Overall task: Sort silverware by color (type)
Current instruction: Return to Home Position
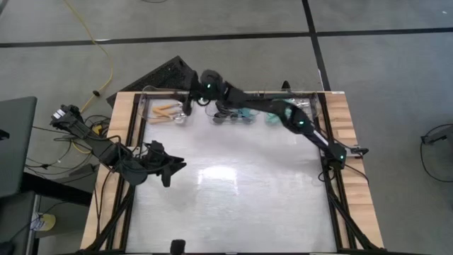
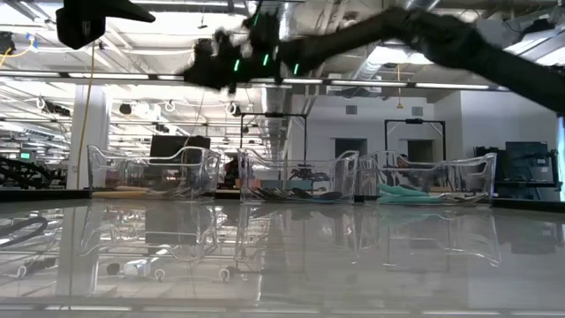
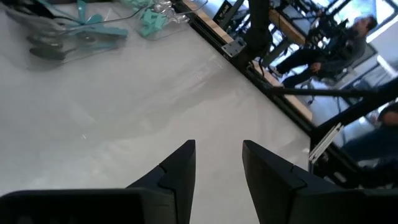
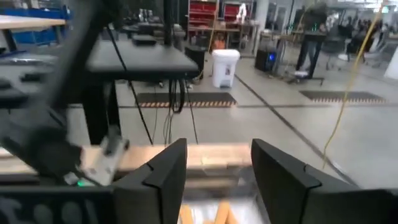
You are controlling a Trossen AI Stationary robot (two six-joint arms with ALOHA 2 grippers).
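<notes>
Over bins (image 2: 190,168), right gripper (image 4: 217,144), left gripper (image 3: 217,146) left-edge

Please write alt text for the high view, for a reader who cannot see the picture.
From above: the right arm stretches along the far edge of the table, the right hand by the left of three clear bins, which holds orange spoons. The left hand waits over the table's left side.

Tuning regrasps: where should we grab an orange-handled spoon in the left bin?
The orange handle, mid-length, from straight above: it lies roughly flat, and walls of the left bin block the sides. The open right gripper hangs over that bin.
</notes>
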